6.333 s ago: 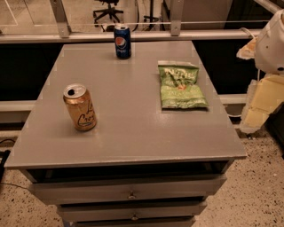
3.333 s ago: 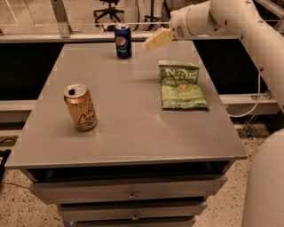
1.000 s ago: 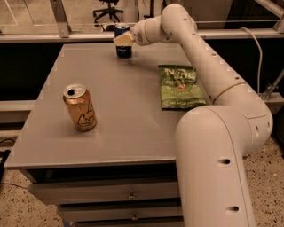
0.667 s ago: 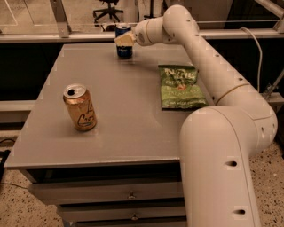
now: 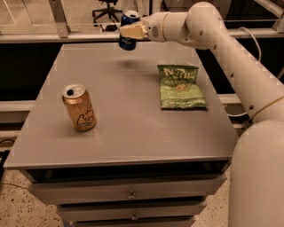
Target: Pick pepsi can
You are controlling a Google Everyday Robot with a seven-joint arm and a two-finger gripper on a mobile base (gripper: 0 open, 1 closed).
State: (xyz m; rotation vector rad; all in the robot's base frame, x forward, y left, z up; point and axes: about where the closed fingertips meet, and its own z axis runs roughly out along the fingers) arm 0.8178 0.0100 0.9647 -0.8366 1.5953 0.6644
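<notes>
The pepsi can (image 5: pixel 128 42) is dark blue with a silver top. It hangs in the air above the far edge of the grey table (image 5: pixel 124 111), tilted a little, with a faint shadow below it. My gripper (image 5: pixel 129 32) reaches in from the right on the long white arm and is shut on the can's middle. The cream-coloured fingers (image 5: pixel 132 31) cover part of the can's side.
An orange-gold can (image 5: pixel 79 107) with script lettering stands upright at the table's left. A green chip bag (image 5: pixel 180 85) lies flat at the right. My white arm (image 5: pixel 230 57) spans the right side. Drawers (image 5: pixel 128 195) sit below the tabletop. An office chair (image 5: pixel 106 8) stands behind.
The can was standing on the table's far edge with the gripper around it. Now it is lifted off the surface in the gripper.
</notes>
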